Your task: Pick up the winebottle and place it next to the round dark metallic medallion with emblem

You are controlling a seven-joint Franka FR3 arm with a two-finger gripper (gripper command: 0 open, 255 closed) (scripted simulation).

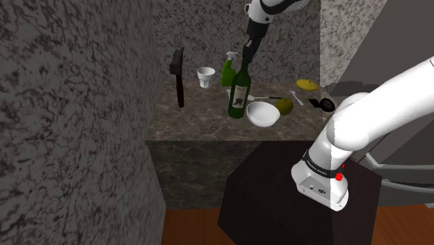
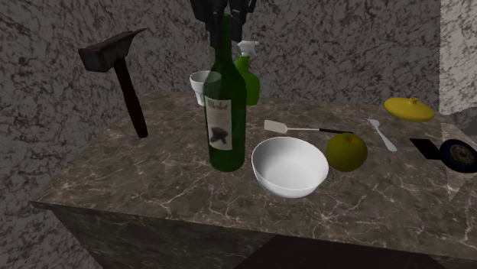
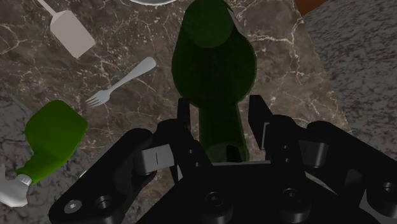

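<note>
A dark green wine bottle with a pale label stands upright on the marble counter. My black gripper has come down over its top. The fingers flank the neck on both sides with thin gaps, so the gripper is open and the bottle is not clasped. The round dark medallion lies flat near the counter's right end in both exterior views, well away from the bottle.
A white bowl and a yellow-green fruit sit between bottle and medallion. Behind them lie a spatula, a fork and a yellow lid. A green spray bottle, a white cup and a hammer stand near the wall.
</note>
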